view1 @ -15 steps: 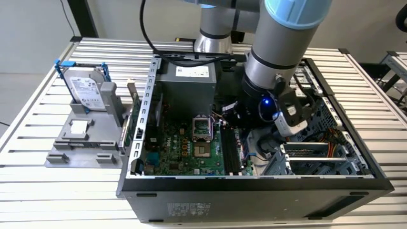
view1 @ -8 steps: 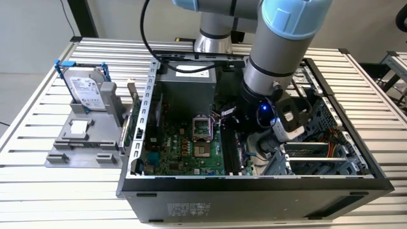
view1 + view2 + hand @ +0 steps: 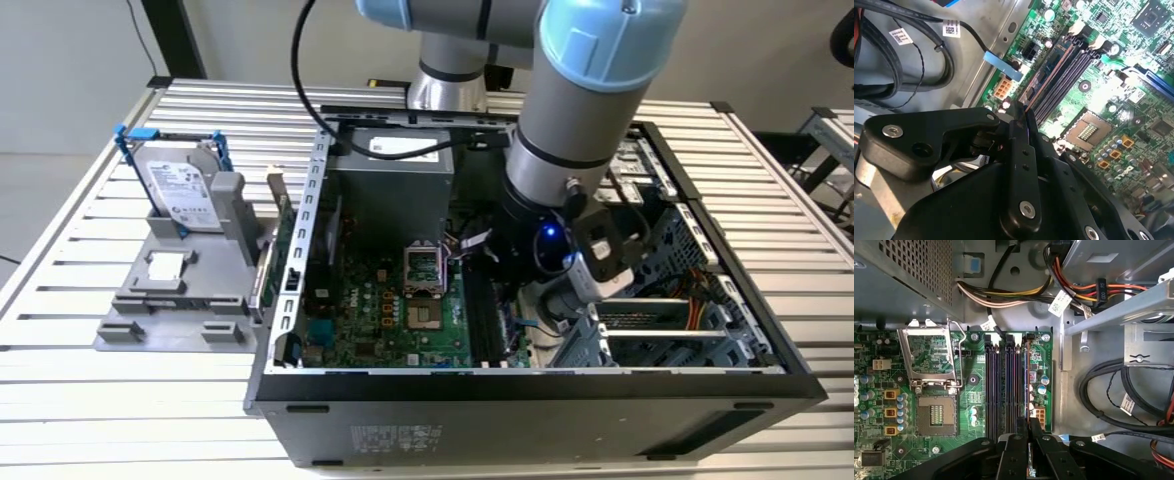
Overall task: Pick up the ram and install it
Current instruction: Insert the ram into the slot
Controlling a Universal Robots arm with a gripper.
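1. Claw (image 3: 1027, 425) clamped together on the ram (image 3: 1047, 76) — stick edge-on, lined along the outermost of the black slots (image 3: 997, 385); seated or not, I can't tell.
2. White tags (image 3: 1060, 303) on the cables; their print is unreadable to me.
3. Tight room — drive cage (image 3: 661, 320) close on the exterior view's right, hard drive (image 3: 180, 190) well apart on its left.

Slatted metal table (image 3: 80, 400) — pale wall (image 3: 67, 60) behind, grey floor (image 3: 34, 190) at exterior view's left, even light.
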